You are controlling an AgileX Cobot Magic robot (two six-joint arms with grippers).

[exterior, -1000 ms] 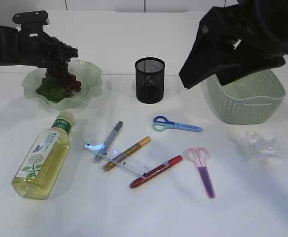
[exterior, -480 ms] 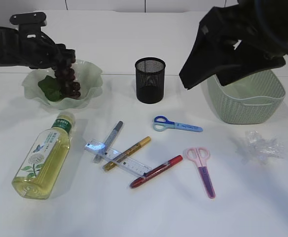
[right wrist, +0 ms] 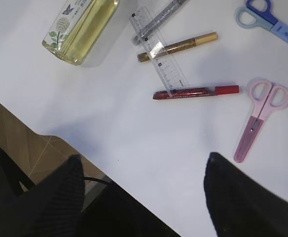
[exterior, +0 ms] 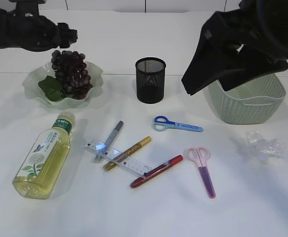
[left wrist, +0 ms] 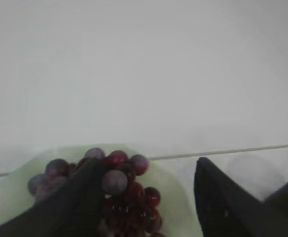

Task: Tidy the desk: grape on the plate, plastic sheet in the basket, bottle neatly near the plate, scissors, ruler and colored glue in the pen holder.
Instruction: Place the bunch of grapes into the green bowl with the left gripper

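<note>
Grape now released onto plate; left gripper, jaws apart and empty, has lifted above plate; first item complete.

Left gripper fingers spread over the grape bunch — resting on the plate.

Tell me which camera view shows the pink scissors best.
The right wrist view: the pink scissors lie whole and large, seen from above, handles and closed blades clear. The exterior view shows them whole too, but smaller and at a slant. The left wrist view shows only grapes, no scissors.
</note>
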